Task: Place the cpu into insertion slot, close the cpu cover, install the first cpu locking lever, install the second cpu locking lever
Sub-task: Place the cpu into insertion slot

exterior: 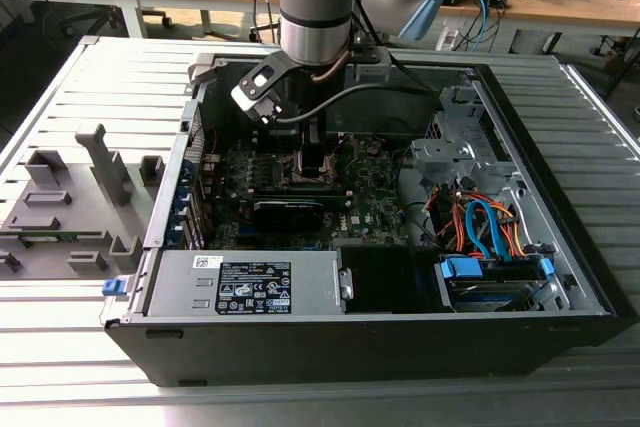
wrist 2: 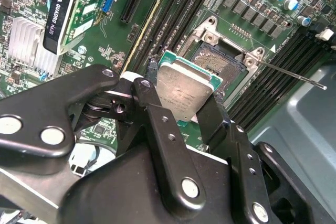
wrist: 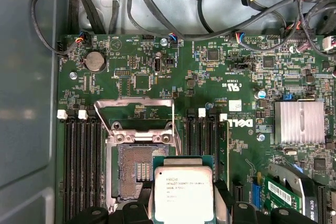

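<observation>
Black fingers point(wrist 2: 156, 121) clasp the square dull-silver cpu point(wrist 2: 184, 90) near the insertion slot point(wrist 2: 216, 64)

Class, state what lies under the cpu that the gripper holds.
Below the cpu lies the open insertion slot. Part of its dark centre shows in the first wrist view; the cpu covers the rest.

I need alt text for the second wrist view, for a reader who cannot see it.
The black claw grips the cpu by two opposite edges, metal top facing the camera, close to the empty insertion slot on a green motherboard; long black memory slots run alongside.
</observation>
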Robot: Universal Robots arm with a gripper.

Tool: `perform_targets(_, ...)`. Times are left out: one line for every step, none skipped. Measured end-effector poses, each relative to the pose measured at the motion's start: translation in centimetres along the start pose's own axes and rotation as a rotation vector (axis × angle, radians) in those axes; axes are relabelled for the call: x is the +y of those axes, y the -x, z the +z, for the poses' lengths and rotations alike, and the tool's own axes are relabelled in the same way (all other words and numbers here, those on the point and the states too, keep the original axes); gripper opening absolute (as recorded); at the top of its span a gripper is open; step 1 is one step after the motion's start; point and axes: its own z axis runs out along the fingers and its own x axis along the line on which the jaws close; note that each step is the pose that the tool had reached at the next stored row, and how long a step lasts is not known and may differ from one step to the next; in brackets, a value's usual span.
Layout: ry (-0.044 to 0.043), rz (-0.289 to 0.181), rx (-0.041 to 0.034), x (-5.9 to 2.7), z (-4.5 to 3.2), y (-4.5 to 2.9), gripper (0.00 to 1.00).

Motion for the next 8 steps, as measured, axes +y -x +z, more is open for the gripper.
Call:
perform_targets(0.0000, 0.000, 0.0000, 0.00, 0.02, 0.00, 0.54)
perform_targets(0.0000, 0.000, 0.0001, 0.00, 0.04, 0.00, 0.54)
perform_targets(0.0000, 0.000, 0.0000, 0.00, 0.05, 0.00, 0.54)
perform_targets(0.0000, 0.000, 0.0000, 0.00, 0.06, 0.00, 0.54)
perform_targets(0.0001, 0.000, 0.0001, 0.00, 0.07, 0.00, 0.54)
perform_targets(0.0000, 0.000, 0.0000, 0.00, 0.09, 0.00, 0.54)
perform_targets(0.0000, 0.000, 0.0000, 0.00, 0.11, 0.00, 0.54)
perform_targets(0.0001, 0.000, 0.0000, 0.00, 0.12, 0.00, 0.54)
